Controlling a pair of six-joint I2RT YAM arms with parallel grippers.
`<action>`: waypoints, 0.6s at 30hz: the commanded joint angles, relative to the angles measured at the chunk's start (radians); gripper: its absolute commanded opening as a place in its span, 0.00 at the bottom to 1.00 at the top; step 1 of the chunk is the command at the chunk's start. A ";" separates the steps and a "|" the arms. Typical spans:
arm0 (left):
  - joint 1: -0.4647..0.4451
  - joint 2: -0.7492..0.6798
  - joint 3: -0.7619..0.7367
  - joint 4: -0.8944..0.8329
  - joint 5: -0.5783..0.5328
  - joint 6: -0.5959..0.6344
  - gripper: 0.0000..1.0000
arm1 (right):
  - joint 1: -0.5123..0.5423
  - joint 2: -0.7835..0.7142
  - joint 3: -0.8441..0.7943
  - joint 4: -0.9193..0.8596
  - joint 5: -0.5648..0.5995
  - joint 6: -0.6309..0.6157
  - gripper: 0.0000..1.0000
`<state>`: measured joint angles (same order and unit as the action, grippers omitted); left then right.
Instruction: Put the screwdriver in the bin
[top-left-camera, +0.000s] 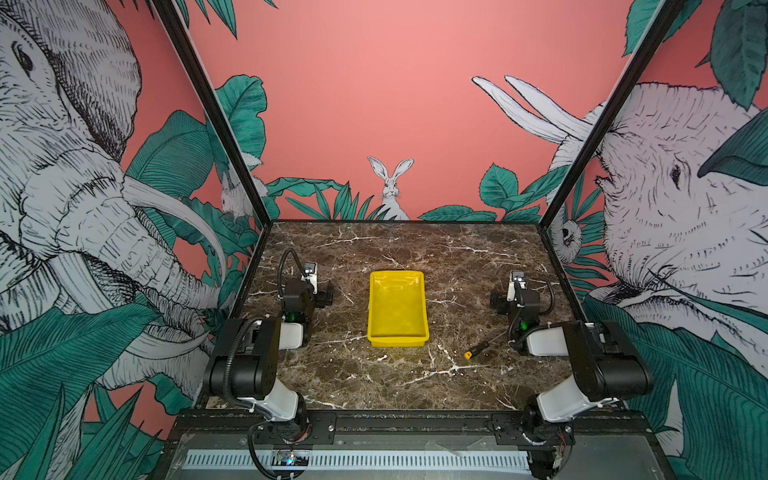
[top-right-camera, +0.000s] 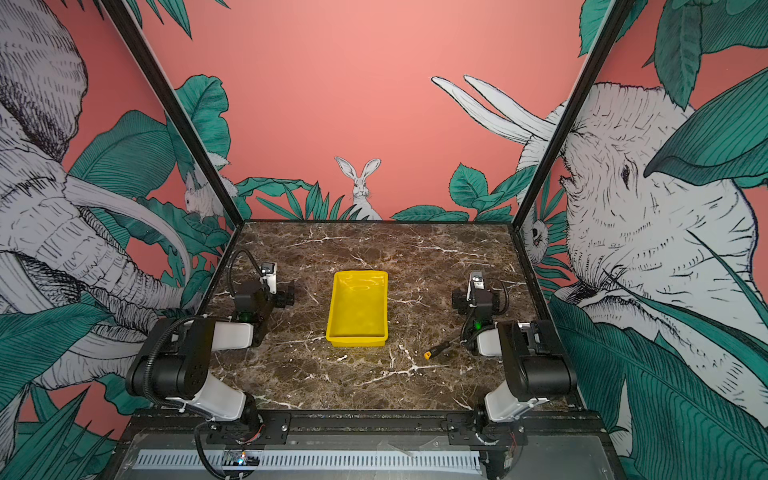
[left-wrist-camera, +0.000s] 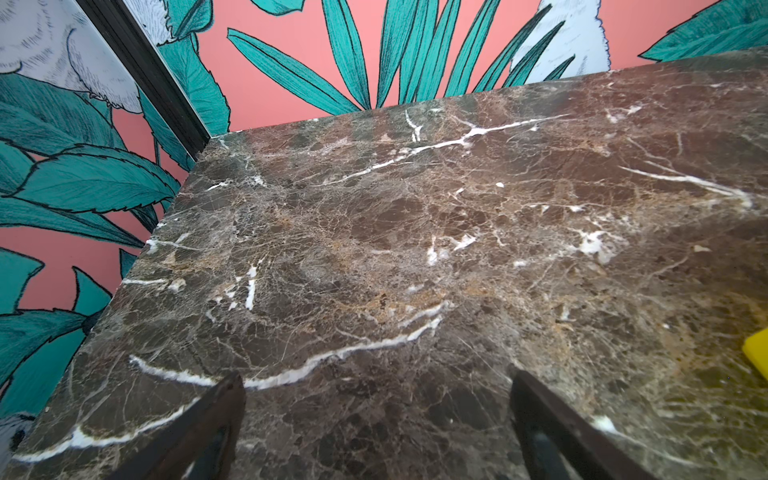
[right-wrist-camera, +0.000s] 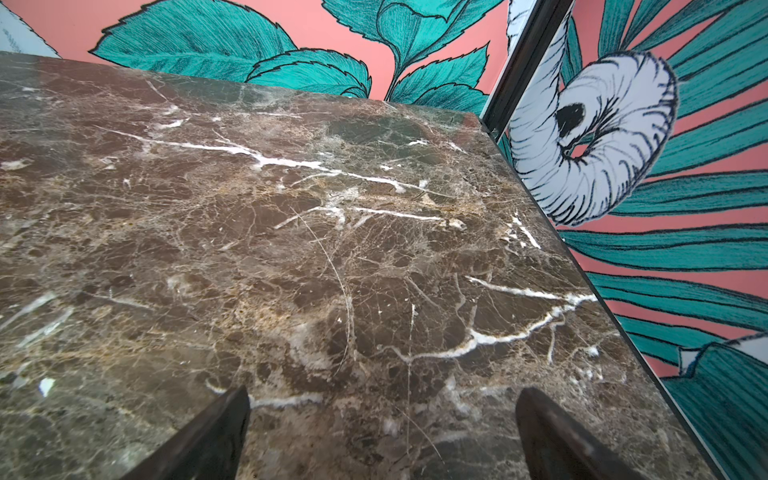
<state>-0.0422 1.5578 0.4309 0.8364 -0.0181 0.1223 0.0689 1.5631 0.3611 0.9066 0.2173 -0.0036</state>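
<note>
Both pairs of my fingers stand wide apart and hold nothing: the left fingers (left-wrist-camera: 216, 419) and the right fingers (right-wrist-camera: 220, 428) each hang over bare brown marble counter (top-left-camera: 415, 249), pointing at the far wall with its pink jungle print (top-left-camera: 374, 104). In both top views the yellow bin (top-left-camera: 397, 309) (top-right-camera: 358, 307) sits at the middle of the counter between my two arms, its long side running from 12 to 6 o'clock, and one corner of it shows at the edge of the left wrist view (left-wrist-camera: 756, 353). The screwdriver (top-left-camera: 482, 350) (top-right-camera: 438, 349) lies flat on the counter at about 4 o'clock from the bin, near it but apart, with only bare marble between the two. Its orange-yellow cap points to 8 o'clock and its thin shaft to 2 o'clock, the tip ending just beside my right arm's lower joint. From my right fingers it lies back at about 7 o'clock, behind them and outside the right wrist view; from my left fingers it is well apart at about 4 o'clock, beyond the bin
</note>
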 joint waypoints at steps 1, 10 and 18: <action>0.006 -0.007 -0.012 0.018 0.005 -0.007 1.00 | -0.004 -0.011 0.021 0.025 0.007 0.006 0.99; 0.006 -0.007 -0.011 0.017 0.004 -0.008 1.00 | -0.006 -0.012 0.019 0.028 0.007 0.006 0.99; 0.005 -0.009 -0.012 0.018 -0.044 -0.021 1.00 | -0.018 -0.012 0.021 0.025 -0.015 0.014 0.99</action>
<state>-0.0422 1.5578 0.4309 0.8364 -0.0456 0.1127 0.0616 1.5631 0.3614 0.9058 0.2100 -0.0025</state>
